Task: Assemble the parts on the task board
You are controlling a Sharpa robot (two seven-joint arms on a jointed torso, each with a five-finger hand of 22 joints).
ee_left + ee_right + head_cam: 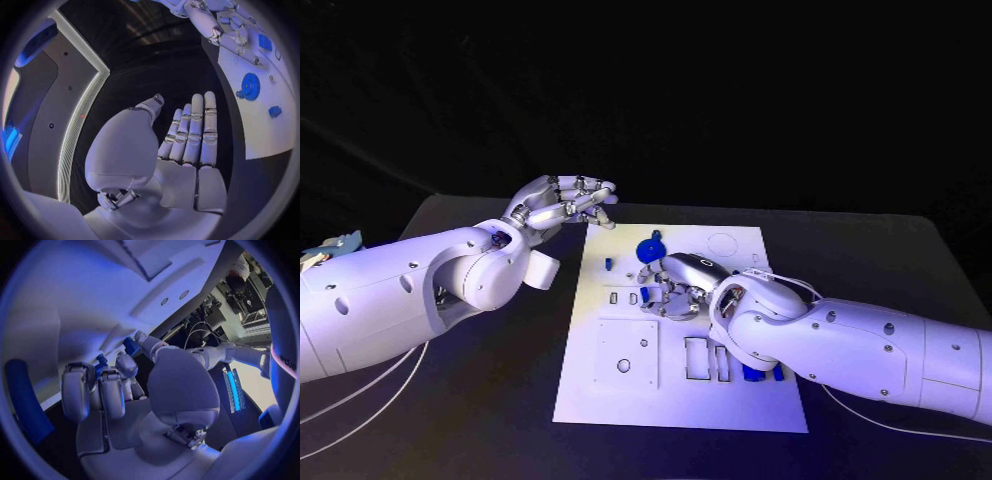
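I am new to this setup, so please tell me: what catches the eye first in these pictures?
The white task board in the middle of the black table stands out. The right hand hovers low over it and small blue parts, near a blue gear. The left hand hovers beside the board's far left corner.
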